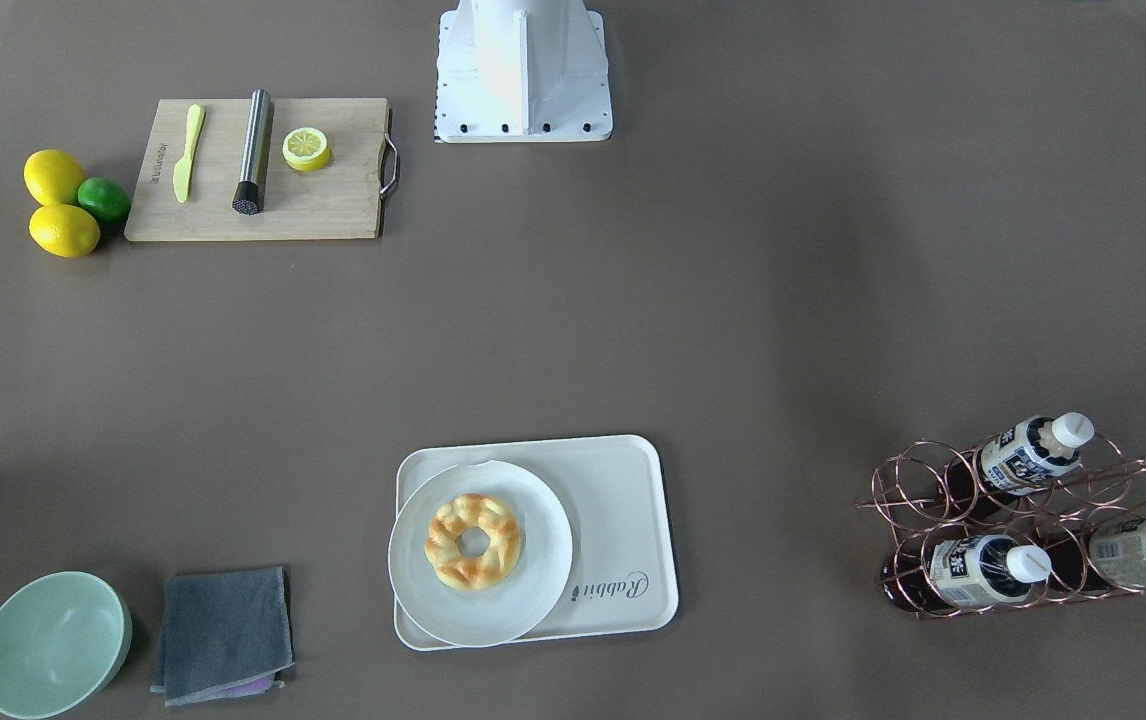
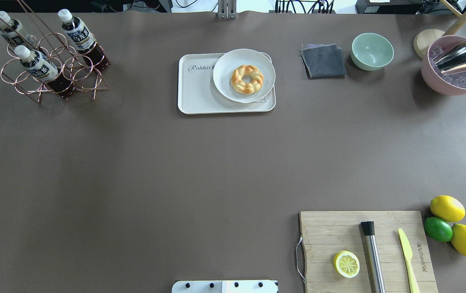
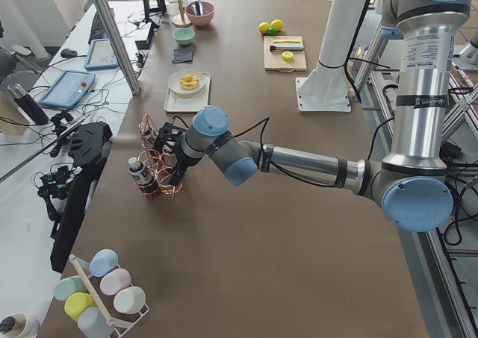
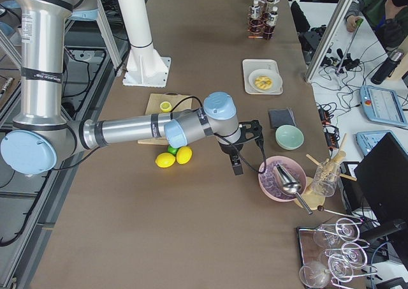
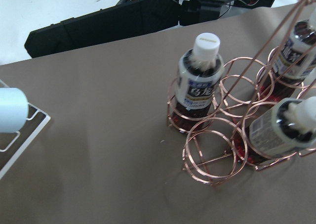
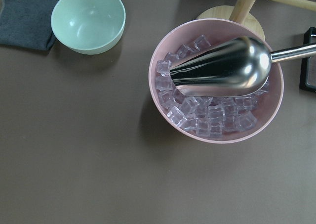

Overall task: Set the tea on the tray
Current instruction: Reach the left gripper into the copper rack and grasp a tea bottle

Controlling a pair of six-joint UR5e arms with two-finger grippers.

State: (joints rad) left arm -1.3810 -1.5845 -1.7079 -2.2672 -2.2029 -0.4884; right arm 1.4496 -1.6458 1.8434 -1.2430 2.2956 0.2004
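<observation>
Three tea bottles with dark brown liquid (image 2: pixel 79 34) (image 2: pixel 40 67) stand tilted in a copper wire rack (image 2: pixel 78 73) at the table's far left. The left wrist view shows a dark bottle (image 5: pixel 200 78) in the rack, with no fingers in view. The cream tray (image 2: pixel 196 95) marked "Rabbit" lies at the far middle, with bare room on its left part. My left gripper (image 3: pixel 174 163) hangs right beside the rack; it is open. My right gripper (image 4: pixel 236 164) hovers near the pink bowl; it is open too.
A white plate (image 2: pixel 225 85) with a ring pastry (image 2: pixel 247 79) covers the tray's right part. A grey cloth (image 2: pixel 323 61), a green bowl (image 2: pixel 372 51) and a pink bowl of ice with a scoop (image 2: pixel 456 67) sit at the far right. A wooden board (image 2: pixel 338 232), lemons and a lime lie near right.
</observation>
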